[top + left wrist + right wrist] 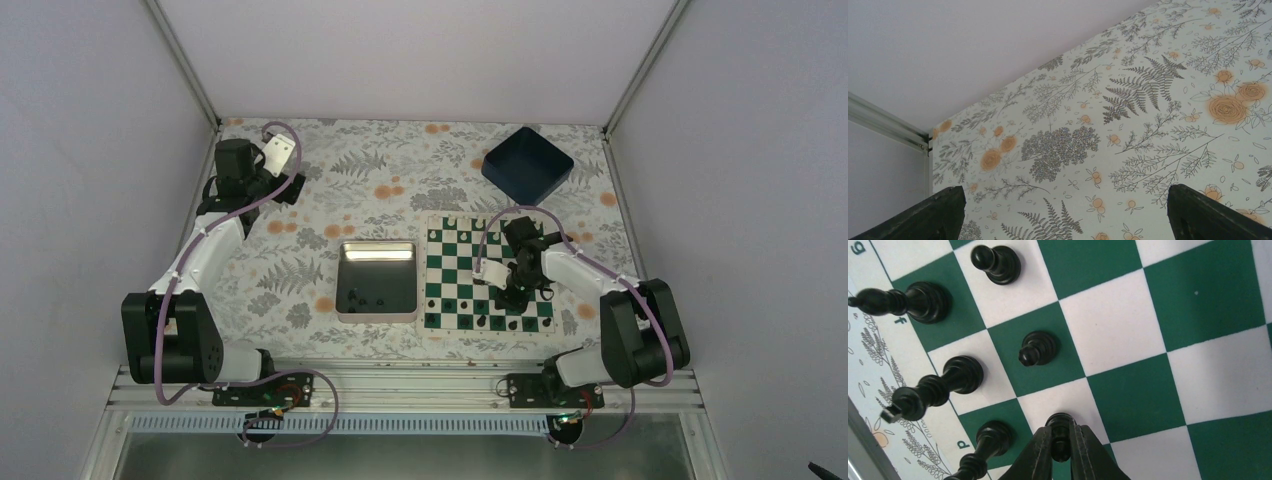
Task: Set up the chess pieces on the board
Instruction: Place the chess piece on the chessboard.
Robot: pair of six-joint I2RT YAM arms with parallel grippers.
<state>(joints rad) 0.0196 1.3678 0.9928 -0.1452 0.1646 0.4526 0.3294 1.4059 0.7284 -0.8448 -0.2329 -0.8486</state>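
One black pawn (1060,422) is pinched between the nearly shut fingers of the right gripper (1061,442), low over the chessboard (450,262). The pawn is held about upright, with its long axis in line with the fingers. Its base shows just beyond their tips, but contact with the board cannot be told. A white square in the second row from the board's near edge lies right under it.

Just beside it, toward the tabletop's near edge, the black queen (980,445) is stood on the d square. The king (933,387) and a bishop (903,300) come next along the back row. Two more pawns (1037,347) are already set on the next two squares of the held pawn's row. The release is judged to turn on that tight spacing. The fingers would have to be parted only a little and drawn straight up along the pawn's axis, so that the queen is not caught.

Further out, a few black pieces (362,297) are left in the silver tin (377,246), which is placed beside the board toward the left edge. The right gripper is much the nearer to them. The left gripper (1065,187) is spread wide and empty over the far left corner of the tabletop (1148,100), well apart from the tin.
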